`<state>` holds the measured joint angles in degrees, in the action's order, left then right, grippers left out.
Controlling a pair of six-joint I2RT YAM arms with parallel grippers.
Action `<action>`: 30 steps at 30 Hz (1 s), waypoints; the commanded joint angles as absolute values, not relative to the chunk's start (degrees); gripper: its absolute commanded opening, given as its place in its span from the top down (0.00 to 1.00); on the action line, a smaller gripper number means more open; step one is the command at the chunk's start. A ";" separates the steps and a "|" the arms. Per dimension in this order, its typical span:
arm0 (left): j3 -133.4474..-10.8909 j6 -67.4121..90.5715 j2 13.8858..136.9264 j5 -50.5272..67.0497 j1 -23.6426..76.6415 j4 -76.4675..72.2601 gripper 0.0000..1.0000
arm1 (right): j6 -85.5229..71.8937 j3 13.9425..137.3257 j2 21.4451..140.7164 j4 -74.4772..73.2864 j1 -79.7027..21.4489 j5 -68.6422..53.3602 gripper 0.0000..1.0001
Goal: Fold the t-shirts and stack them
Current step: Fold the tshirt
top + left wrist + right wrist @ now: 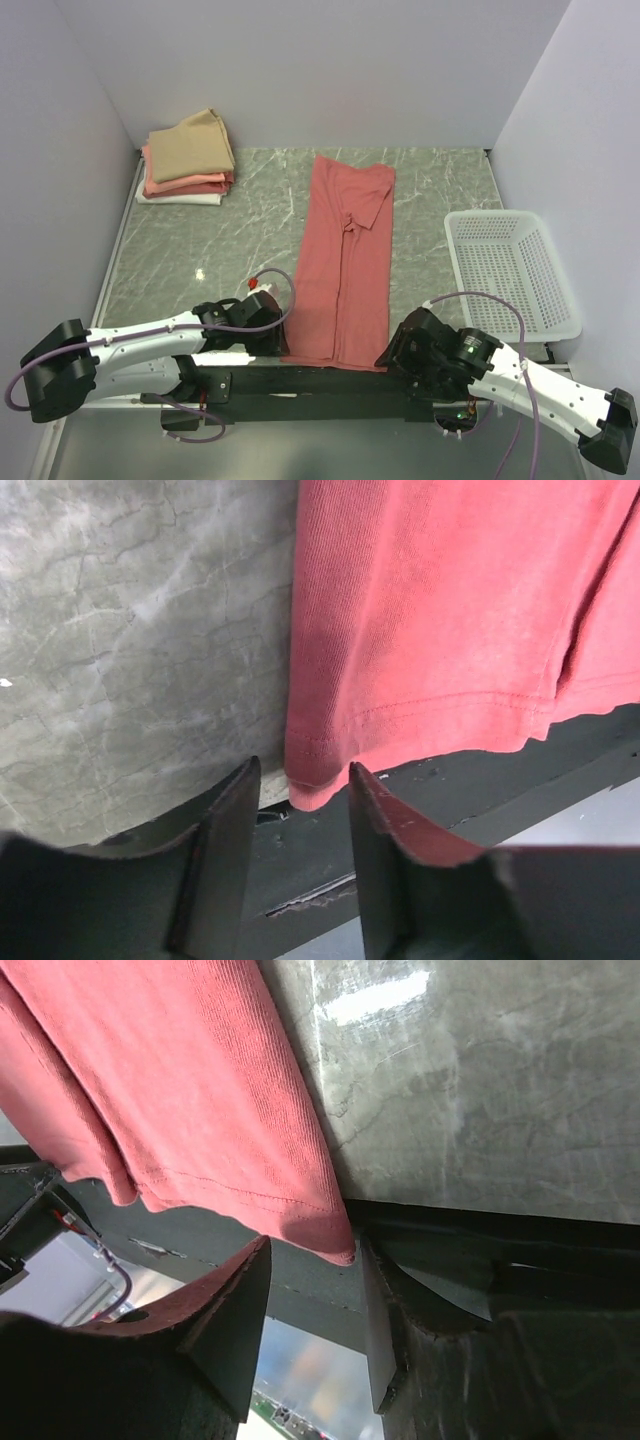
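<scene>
A salmon-red t-shirt [345,260] lies folded lengthwise into a long strip down the middle of the table, with one sleeve folded in near the top. Its hem reaches past the table's near edge. My left gripper [277,347] is at the hem's left corner. In the left wrist view the gripper [302,770] is open, and the shirt [440,610] has its corner just between the fingertips, unclamped. My right gripper [386,357] is at the hem's right corner. In the right wrist view it [315,1245] is open, the shirt [180,1080] corner hanging between the tips.
At the back left stands a stack of folded shirts: tan [193,145] on top, salmon-pink [185,185] under it, white [180,198] at the bottom. A white perforated basket [510,270] stands at the right. A black strip [320,380] runs along the marbled table's [200,250] near edge.
</scene>
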<state>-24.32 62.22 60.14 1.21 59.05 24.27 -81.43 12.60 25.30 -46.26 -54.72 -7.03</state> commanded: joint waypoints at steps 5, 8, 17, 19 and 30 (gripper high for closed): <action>-23.21 61.26 58.62 0.52 58.97 22.34 0.51 | -82.35 11.25 26.72 -44.12 -54.58 -4.92 0.54; -22.15 61.87 59.59 1.40 58.97 20.75 0.53 | -82.00 11.69 27.33 -43.95 -54.49 -4.05 0.55; -21.53 62.23 61.08 2.99 59.06 17.49 0.72 | -80.07 12.04 27.86 -40.96 -54.58 -3.78 0.64; -22.58 62.05 61.61 2.90 58.97 17.58 0.82 | -79.98 12.30 28.04 -40.78 -54.58 -3.69 0.68; -31.81 58.10 63.72 0.18 58.63 21.53 0.99 | -70.59 22.75 31.99 -42.28 -54.49 3.42 1.00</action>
